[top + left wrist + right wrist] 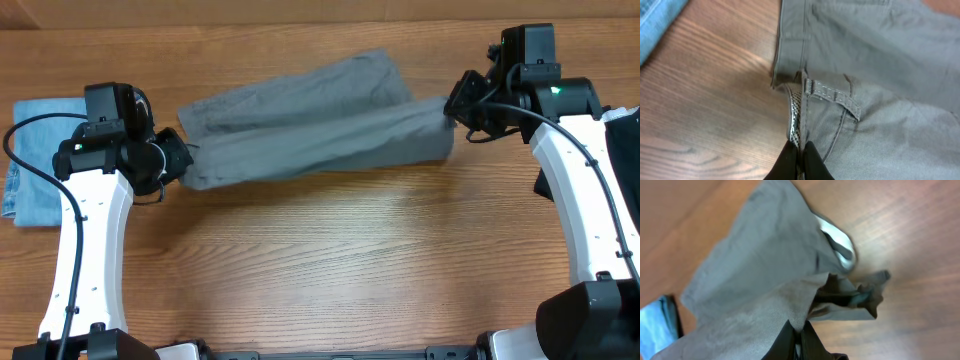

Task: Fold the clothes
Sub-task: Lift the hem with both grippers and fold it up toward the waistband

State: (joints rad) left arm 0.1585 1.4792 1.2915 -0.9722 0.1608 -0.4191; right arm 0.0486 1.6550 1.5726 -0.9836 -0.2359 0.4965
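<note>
Left gripper and right gripper, each pinching one end of the grey clothes stretched across the upper middle, might lose thin cloth if tension rises.

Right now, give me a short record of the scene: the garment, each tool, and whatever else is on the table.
garment: grey trousers, stretched across the wooden table between the two arms
left tool: shut on the waist end, near a belt loop
right tool: shut on the leg end
other: light blue denim piece at the far left, apart from the trousers
</note>
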